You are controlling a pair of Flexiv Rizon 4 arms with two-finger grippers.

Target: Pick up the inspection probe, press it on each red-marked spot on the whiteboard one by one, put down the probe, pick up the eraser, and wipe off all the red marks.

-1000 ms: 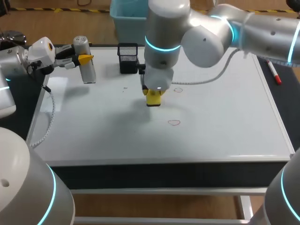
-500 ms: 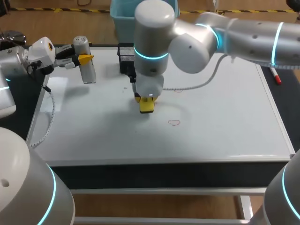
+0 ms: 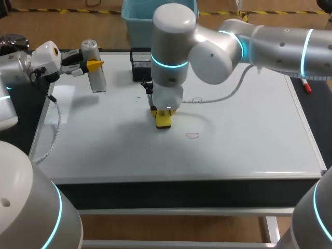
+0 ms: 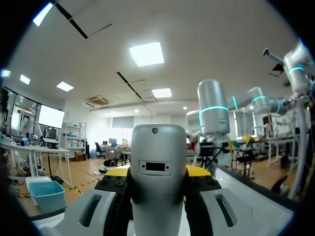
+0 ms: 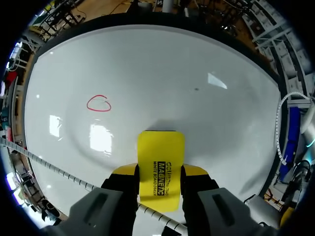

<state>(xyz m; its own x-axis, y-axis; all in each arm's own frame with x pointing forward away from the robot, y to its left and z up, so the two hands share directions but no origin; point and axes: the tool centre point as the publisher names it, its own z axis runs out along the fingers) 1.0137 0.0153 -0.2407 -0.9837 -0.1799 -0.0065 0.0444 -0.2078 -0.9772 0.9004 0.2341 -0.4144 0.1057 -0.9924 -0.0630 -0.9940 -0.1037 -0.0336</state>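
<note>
Wiping is the step in hand: the right fingers (image 5: 193, 170) are clenched on the yellow eraser (image 5: 160, 147), which rests on the whiteboard (image 5: 197, 59). A red mark (image 5: 99, 103) lies ahead of them, off to one side, unwiped; the eraser should slide over it next. Farther off, the left fingers (image 4: 199, 172) grasp the inspection probe (image 4: 157, 177).

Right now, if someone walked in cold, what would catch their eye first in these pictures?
The big right arm dominates the middle of the whiteboard, its right claw shut on a bright yellow eraser down at the surface. A red mark sits just front-right of the eraser. At the board's left rear, the left claw holds the grey probe.
</note>
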